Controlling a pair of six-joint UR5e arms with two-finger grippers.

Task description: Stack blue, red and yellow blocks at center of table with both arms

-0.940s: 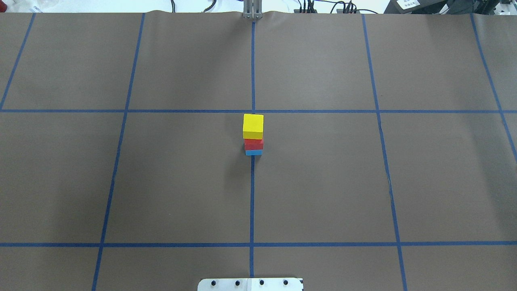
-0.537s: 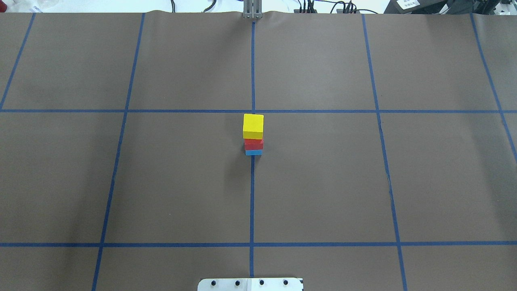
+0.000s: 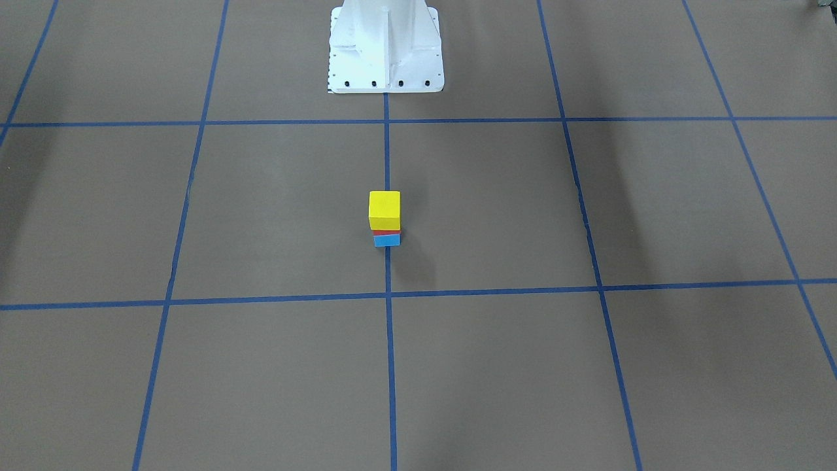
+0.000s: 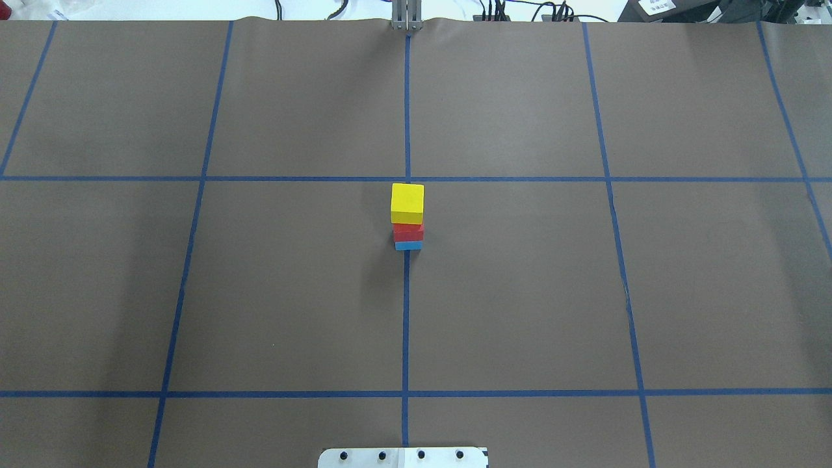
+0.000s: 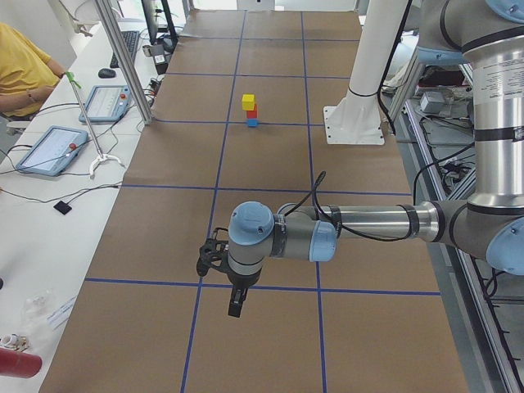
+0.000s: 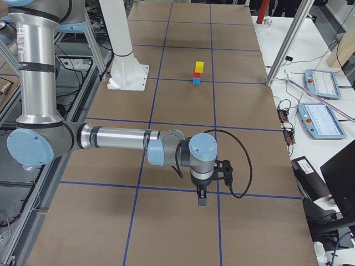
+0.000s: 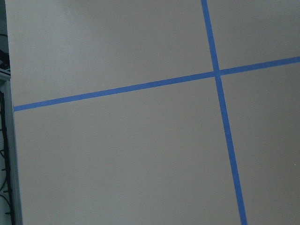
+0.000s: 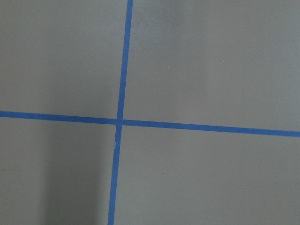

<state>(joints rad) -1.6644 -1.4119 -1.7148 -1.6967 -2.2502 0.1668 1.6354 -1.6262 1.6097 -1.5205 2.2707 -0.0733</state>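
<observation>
The three blocks stand as one upright stack on the table (image 4: pixel 292 292), on the centre tape line: yellow (image 4: pixel 407 203) on top, red (image 4: pixel 408 231) in the middle, blue (image 4: pixel 408 246) at the bottom. The front-facing view shows the same order, yellow (image 3: pixel 384 209), red (image 3: pixel 386 231), blue (image 3: pixel 386 241). Nothing touches the stack. My left gripper (image 5: pixel 235 309) hangs over the table's left end, far from the stack, and shows only in the left side view. My right gripper (image 6: pixel 202 200) hangs over the right end, seen only from the right side. I cannot tell whether either is open or shut.
The white pedestal base (image 3: pixel 386 52) stands on the table's robot side, in line with the stack. Side benches hold tablets (image 5: pixel 51 149) and cables, with aluminium posts (image 5: pixel 123 57) at the table's far edge. A person in a yellow sleeve (image 5: pixel 20 70) sits by the bench.
</observation>
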